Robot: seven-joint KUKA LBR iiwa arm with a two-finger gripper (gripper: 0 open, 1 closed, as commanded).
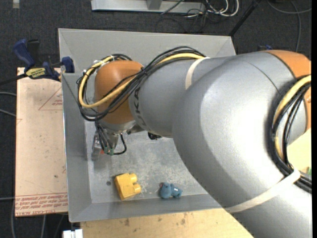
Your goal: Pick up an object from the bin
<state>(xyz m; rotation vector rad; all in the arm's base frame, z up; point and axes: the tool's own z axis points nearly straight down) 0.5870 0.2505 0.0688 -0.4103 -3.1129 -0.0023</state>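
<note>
The arm (223, 113) reached in from the right and covered much of the bin (77, 172), its orange wrist cover (111, 90) looped with black and yellow cables (89, 100). Below that cover the gripper (102, 148) hung low over the bin's floor, close to the left wall. Whether it stood wide or narrow could not be told, for the wrist and cables crowded it, and nothing could be seen held in it.

Two small things lay on the speckled floor, both near the wall at the bottom of the view. A yellow blocky piece (127, 185) lay nearest the gripper, below it and a little to the right, apart from it. A small blue lumpy piece (170, 191) lay near the yellow one on its right, not touching it, just beside the arm's edge.
</note>
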